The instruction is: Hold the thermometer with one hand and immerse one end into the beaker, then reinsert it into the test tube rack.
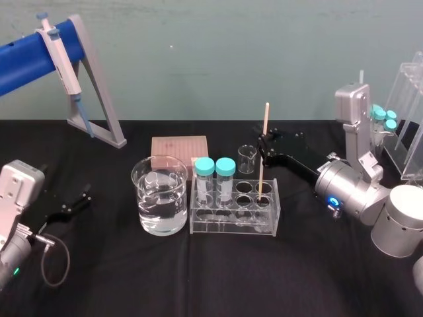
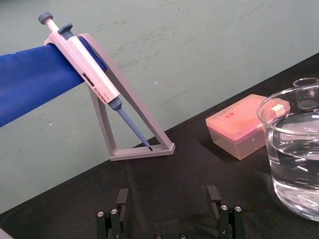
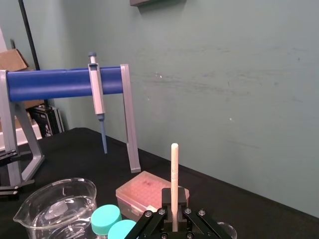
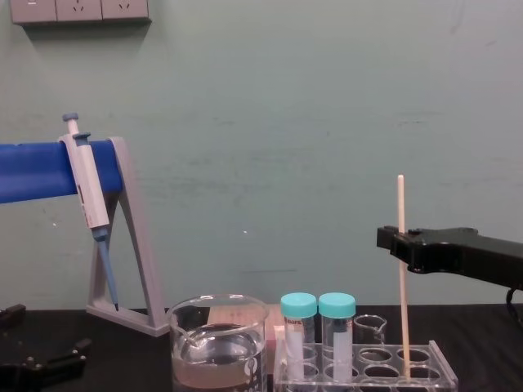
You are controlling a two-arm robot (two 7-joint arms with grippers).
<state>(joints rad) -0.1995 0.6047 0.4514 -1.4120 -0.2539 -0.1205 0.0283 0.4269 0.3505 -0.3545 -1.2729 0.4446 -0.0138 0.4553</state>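
Thermometer (image 1: 262, 175) upright in the right-end hole of the test tube rack (image 1: 231, 221), back row by the head view; its foot is blurred behind the acrylic, so I cannot tell whether it touches the bottom. Right gripper (image 1: 265, 142) reaches in from the right with fingers drawn together on the rod above mid-height, though the pads' contact is hard to make out. Beaker (image 1: 160, 205) stands just left of the rack, apart from the rod, and left gripper (image 1: 76, 203) is parked low at the far left over the bench (image 1: 198, 277), fingers apart.
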